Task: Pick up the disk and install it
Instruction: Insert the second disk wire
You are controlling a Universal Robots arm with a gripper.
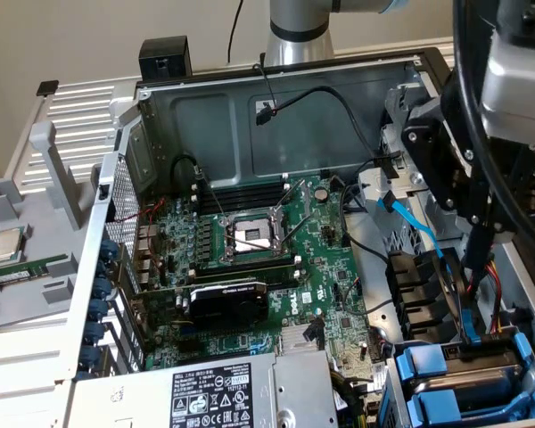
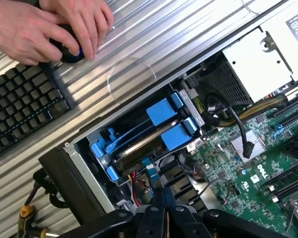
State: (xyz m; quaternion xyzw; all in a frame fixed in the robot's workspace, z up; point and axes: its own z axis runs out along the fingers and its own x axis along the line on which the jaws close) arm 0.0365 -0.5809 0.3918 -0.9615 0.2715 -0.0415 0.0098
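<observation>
You have the open computer case [image 1: 276, 107] in the middle of the exterior view, with the motherboard [image 1: 267, 259] lying on its floor; the power supply [image 1: 223, 392] sits at the near edge, before the board; the drive cage [image 1: 464, 374] stands at the exterior view's right, near corner, with the disk [image 2: 139, 146] seated in it; the gripper [image 2: 161, 213] hangs above that cage; a processor chip [image 1: 4, 245] rests on the tray [image 1: 36, 285] at the exterior view's left, outside the case.
</observation>
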